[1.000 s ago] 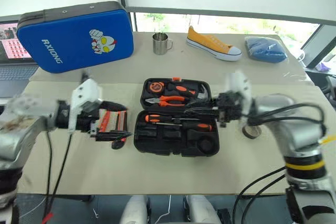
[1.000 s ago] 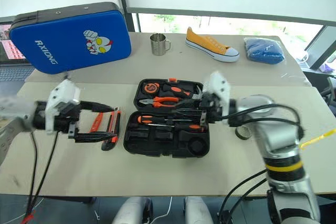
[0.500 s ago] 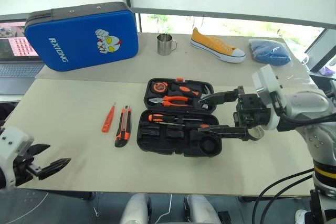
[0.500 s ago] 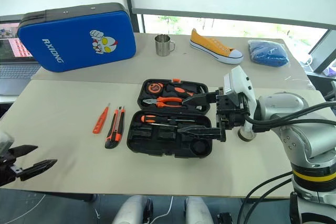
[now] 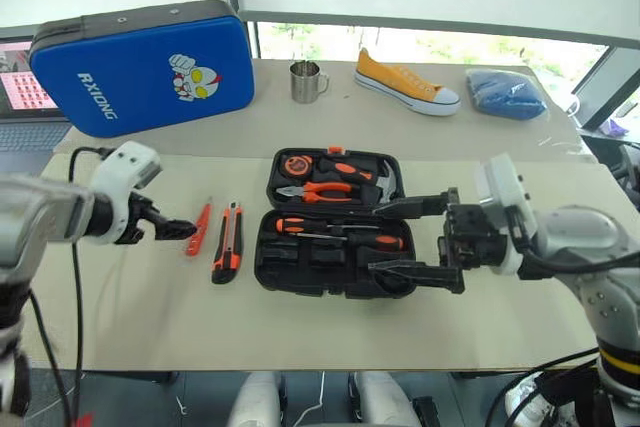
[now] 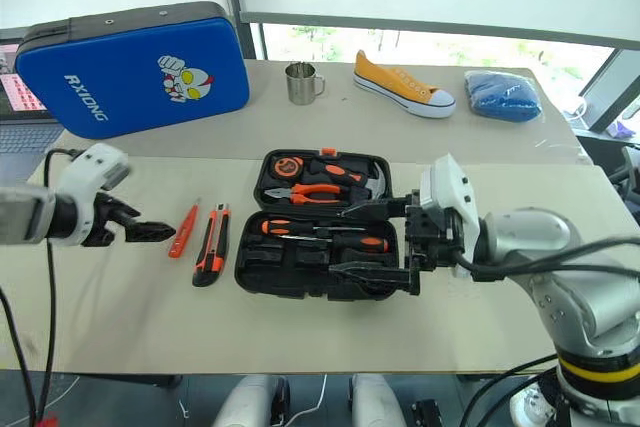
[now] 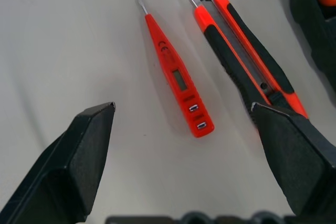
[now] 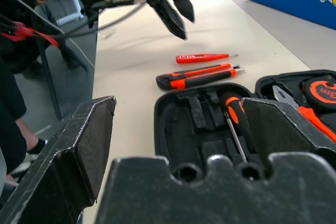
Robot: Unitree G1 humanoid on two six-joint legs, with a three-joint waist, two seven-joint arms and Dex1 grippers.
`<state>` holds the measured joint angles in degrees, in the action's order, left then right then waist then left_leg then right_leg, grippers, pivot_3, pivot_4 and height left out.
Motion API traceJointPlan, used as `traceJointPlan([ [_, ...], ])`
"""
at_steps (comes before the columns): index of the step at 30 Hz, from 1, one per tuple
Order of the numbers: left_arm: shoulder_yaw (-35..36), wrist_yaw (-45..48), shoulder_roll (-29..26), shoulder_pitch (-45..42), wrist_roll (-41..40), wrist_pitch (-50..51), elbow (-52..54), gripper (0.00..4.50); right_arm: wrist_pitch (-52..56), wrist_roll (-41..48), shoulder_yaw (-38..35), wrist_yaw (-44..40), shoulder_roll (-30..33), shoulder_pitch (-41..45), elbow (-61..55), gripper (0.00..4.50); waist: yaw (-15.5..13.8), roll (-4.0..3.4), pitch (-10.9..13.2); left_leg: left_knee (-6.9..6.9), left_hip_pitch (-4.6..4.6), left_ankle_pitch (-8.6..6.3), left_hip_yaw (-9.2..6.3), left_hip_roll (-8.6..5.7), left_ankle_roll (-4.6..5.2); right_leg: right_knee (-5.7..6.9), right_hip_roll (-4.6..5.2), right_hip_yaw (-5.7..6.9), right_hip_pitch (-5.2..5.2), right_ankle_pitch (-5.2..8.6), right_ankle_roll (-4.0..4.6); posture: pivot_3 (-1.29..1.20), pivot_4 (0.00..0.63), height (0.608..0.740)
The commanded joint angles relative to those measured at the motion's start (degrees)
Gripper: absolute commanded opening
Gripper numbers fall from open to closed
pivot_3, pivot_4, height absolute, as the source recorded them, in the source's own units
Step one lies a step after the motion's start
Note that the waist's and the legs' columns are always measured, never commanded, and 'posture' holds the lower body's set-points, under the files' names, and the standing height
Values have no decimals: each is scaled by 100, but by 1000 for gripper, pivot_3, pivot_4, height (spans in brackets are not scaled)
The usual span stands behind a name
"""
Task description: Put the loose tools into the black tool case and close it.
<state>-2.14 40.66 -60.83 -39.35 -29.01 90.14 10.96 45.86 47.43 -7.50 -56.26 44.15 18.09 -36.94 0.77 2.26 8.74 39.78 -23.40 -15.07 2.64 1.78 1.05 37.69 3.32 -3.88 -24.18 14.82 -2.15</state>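
The black tool case (image 5: 300, 265) lies open in the middle of the table. Two long screwdrivers (image 5: 340, 232) rest in its near half. To its left lie the utility knife (image 5: 229, 243) and the slim orange screwdriver (image 5: 200, 228) on the table. My left gripper (image 5: 178, 231) hangs open just left of the slim screwdriver (image 7: 176, 80), pointing down at it, with the knife (image 7: 247, 56) beside one finger. My right gripper (image 5: 408, 238) is wide open at the case's right end, holding nothing; its fingers (image 8: 84, 145) frame the case (image 8: 181, 116).
Orange-handled pliers (image 5: 325, 190), a hammer and a tape measure (image 5: 297, 162) fill the case's far half. At the back stand a big blue case (image 5: 140, 67), a metal mug (image 5: 306, 81), a yellow shoe (image 5: 407, 83) and a blue cloth (image 5: 506, 93). A laptop (image 5: 20, 97) sits far left.
My left gripper swung out to the table's near left edge and has come back up beside the slim screwdriver. My right gripper opened wide and drew back a little from the case.
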Motion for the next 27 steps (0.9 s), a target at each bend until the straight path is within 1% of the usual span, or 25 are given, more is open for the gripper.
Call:
traceJointPlan([
  [1, -688, -275, 188, -744, 383, 98, -976, 4500, -186, 110, -5, 283, -126, -71, -368, 4459, -1, 1, 0, 2, -2, 0, -2, 1, 0, 0, -1, 0, -2, 0, 0, 0, 150, 739],
  [4, -1110, -226, 259, -1097, 564, -210, -1672, 4500, -215, 113, 8, 453, -188, -130, -445, 4459, 36, 1, 1, 3, -2, 0, 2, 1, 0, 0, -1, -3, -6, 0, 0, 0, 150, 739],
  [10, -1581, -46, 737, -1655, 633, -372, -2495, 4500, -306, 85, 6, 589, -178, -258, -503, 4459, -46, 4, 2, 9, -14, 0, -1, -3, 0, -2, 3, 1, -7, 1, -1, 0, 150, 739],
  [21, -2071, 342, 1115, -1668, 828, -673, -3151, 4500, -398, 124, -32, 734, -145, -446, -615, 4459, -25, 4, 2, 13, -17, 1, -3, -5, 1, 0, 4, 2, -7, 1, -3, 0, 150, 739],
  [23, -2236, 426, 1216, -1633, 916, -767, -3232, 3957, -390, 183, -77, 788, -168, -434, -607, 4500, -36, 3, 2, 14, -14, 1, -5, -6, 1, 1, 4, 2, -3, 1, -4, 0, 150, 739],
  [24, -2342, 482, 1264, -1607, 965, -849, -3256, 3812, -388, 199, -90, 805, -165, -433, -613, 4500, -41, 2, 1, 14, -12, 1, -4, -7, 1, 1, 6, 2, 0, 1, -4, 0, 150, 739],
  [26, -2483, 589, 1332, -1590, 1033, -940, -3310, 3064, -386, 229, -102, 827, -136, -440, -631, 4500, -68, -4, -2, 14, -8, 1, -4, -9, 1, 0, 8, 2, 4, 1, -5, 0, 150, 739],
  [27, -2519, 631, 1355, -1587, 1078, -978, -3335, 2611, -386, 242, -107, 837, -117, -446, -641, 4500, -80, -5, -3, 14, -7, 1, -4, -10, 1, 0, 9, 1, 5, 2, -5, 0, 150, 739],
])
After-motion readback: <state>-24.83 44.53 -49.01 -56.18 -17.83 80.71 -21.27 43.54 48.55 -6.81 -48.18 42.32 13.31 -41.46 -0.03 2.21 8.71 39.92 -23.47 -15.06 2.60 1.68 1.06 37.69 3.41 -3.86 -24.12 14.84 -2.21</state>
